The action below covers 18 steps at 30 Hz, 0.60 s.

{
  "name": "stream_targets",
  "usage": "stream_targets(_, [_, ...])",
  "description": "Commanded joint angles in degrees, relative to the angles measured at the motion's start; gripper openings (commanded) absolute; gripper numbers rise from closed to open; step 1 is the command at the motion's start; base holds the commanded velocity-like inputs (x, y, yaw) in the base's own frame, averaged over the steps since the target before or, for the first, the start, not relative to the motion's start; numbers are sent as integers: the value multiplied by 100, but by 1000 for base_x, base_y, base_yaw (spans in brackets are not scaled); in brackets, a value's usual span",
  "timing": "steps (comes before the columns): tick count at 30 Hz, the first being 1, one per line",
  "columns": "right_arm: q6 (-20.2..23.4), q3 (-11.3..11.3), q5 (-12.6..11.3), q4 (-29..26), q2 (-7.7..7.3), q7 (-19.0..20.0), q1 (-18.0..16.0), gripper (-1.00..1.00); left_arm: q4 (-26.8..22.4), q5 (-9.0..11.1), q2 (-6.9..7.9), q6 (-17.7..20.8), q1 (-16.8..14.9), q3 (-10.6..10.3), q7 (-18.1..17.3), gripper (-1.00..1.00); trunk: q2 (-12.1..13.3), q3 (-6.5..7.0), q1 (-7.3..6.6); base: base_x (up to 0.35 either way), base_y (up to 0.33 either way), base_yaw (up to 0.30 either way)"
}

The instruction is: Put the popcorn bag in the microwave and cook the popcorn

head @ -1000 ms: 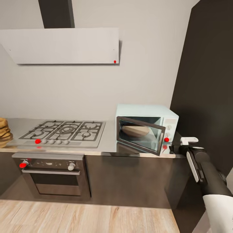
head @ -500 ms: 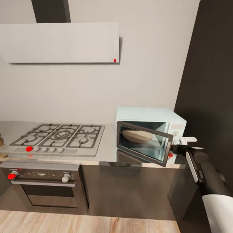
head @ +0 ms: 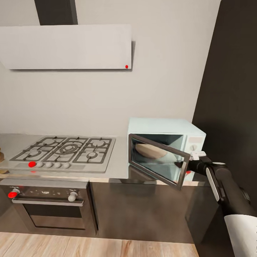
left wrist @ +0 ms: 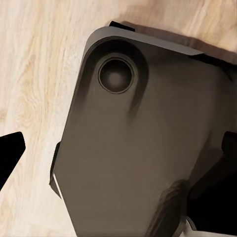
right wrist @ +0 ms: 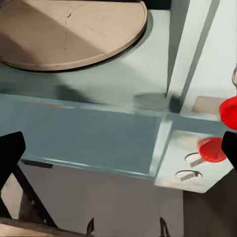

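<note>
The mint-blue microwave [head: 167, 126] stands on the steel countertop [head: 119, 167] to the right of the hob. Its dark glass door [head: 153, 162] hangs partly open, and a tan turntable [right wrist: 69, 29] lies inside. My right gripper [head: 180, 165] is at the door's free edge, just in front of the cavity's mint floor [right wrist: 98, 84]. It is open, its black fingers [right wrist: 10, 153] spread wide with nothing between them. My left gripper [left wrist: 118, 153] is open above my own dark base. The popcorn bag is out of view. A tan sliver [head: 1, 156] at the far left cannot be identified.
A five-burner gas hob [head: 64, 150] sits left of the microwave, above a dark oven [head: 50, 207] with a bar handle. The white hood [head: 67, 46] hangs overhead. A tall dark cabinet [head: 232, 89] walls in the right side. The wood floor [head: 89, 246] runs along the cabinets.
The head view moved nearer between the two earlier frames. Since then my right gripper has moved left to the door's free edge, and the door stands slightly wider.
</note>
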Motion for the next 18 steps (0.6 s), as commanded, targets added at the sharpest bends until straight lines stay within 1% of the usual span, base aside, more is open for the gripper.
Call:
stream_targets(1, [35, -2, 29, -9, 15, 58, -4, 100, -5, 20, -4, -14, -1, 3, 16, 100, -4, -6, 0, 0, 0, 0])
stream_targets(5, [53, 1, 48, -10, 30, 70, -4, 100, 2, 17, -14, -10, -1, 10, 20, 100, -4, -6, 0, -108, 100, 0])
stream_targets(18, [63, 5, 72, -12, 36, 45, -4, 100, 3, 19, -9, -8, -1, 11, 20, 100, -4, -6, 0, -221, 201, 0])
